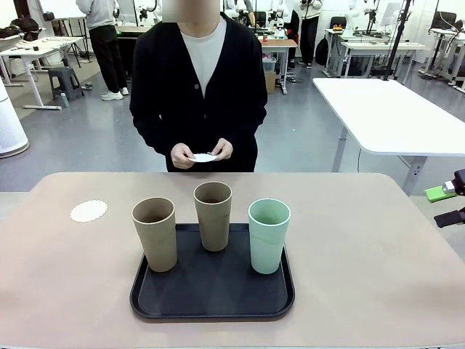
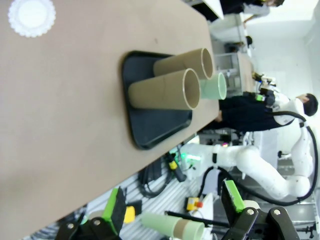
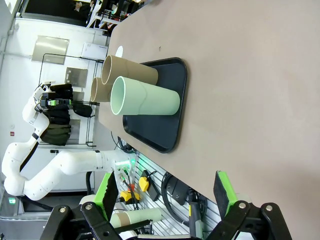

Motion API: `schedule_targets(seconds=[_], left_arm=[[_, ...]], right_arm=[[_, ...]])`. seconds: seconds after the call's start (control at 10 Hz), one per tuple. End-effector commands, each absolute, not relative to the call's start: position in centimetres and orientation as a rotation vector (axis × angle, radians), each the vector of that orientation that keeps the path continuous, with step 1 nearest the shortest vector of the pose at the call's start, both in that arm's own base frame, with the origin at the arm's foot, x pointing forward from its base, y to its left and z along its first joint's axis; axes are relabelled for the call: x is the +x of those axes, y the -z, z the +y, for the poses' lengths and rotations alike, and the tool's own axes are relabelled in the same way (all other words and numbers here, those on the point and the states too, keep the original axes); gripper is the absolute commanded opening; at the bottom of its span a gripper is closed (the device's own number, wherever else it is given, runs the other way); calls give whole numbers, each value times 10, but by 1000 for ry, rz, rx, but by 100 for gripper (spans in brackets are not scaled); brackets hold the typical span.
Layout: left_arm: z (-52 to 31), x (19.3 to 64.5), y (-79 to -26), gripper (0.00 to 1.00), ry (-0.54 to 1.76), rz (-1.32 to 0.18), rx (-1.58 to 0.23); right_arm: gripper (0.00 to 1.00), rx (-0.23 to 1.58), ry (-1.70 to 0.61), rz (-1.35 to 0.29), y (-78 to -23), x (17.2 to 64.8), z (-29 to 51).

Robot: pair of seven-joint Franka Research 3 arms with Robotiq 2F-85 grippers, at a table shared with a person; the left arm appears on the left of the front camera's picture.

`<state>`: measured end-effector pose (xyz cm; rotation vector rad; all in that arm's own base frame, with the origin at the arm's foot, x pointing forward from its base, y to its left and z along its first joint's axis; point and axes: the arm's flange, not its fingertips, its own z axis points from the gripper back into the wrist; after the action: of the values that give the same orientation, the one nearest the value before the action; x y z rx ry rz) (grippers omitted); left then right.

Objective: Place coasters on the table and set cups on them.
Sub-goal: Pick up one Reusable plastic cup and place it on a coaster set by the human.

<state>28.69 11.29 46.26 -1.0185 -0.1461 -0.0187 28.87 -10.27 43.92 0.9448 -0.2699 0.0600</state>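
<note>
Three cups stand upright on a black tray (image 1: 211,294) in the middle of the table (image 1: 363,240): a tan cup (image 1: 155,233) on the left, a tan cup (image 1: 213,214) behind the middle, and a mint green cup (image 1: 269,234) on the right. One white coaster (image 1: 89,211) lies on the table left of the tray. The person holds another coaster (image 1: 204,157) in both hands at the far edge. My right gripper (image 1: 447,205) hangs open beyond the table's right edge. In the left wrist view my left gripper (image 2: 172,202) is open and empty, off the table's side, facing the cups (image 2: 165,90) and coaster (image 2: 32,16).
A white table (image 1: 385,109) stands behind on the right. The person stands close to the far edge of the table. Bare tabletop lies on both sides of the tray (image 3: 165,130). In the right wrist view my right gripper (image 3: 165,192) is wide open, away from the mint cup (image 3: 145,102).
</note>
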Motion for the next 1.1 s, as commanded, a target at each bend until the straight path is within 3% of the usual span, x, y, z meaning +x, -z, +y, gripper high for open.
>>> schedule_targets(seconds=[0.0,0.1,0.3,0.5,0.7,1.0], left_arm=[[113,286,-463,100,5,-140,-1026],[113,287,-463,100,19,-146,-1019],[61,323,-483,100,295,-305,-719],[3,341,-498,100,465,-369,-548],[-45,355,-504,100,717,-384,-357],[-84,356,-506,100,988,-254,-284]], right_arm=[[100,955,-57,-275,-439,289,-104],[100,955,-57,-275,-439,289,-104],[100,955,-57,-275,-439,289,-104],[100,955,-57,-275,-439,289,-104],[100,955,-57,-275,-439,289,-104],[100,955,-57,-275,-439,289,-104]])
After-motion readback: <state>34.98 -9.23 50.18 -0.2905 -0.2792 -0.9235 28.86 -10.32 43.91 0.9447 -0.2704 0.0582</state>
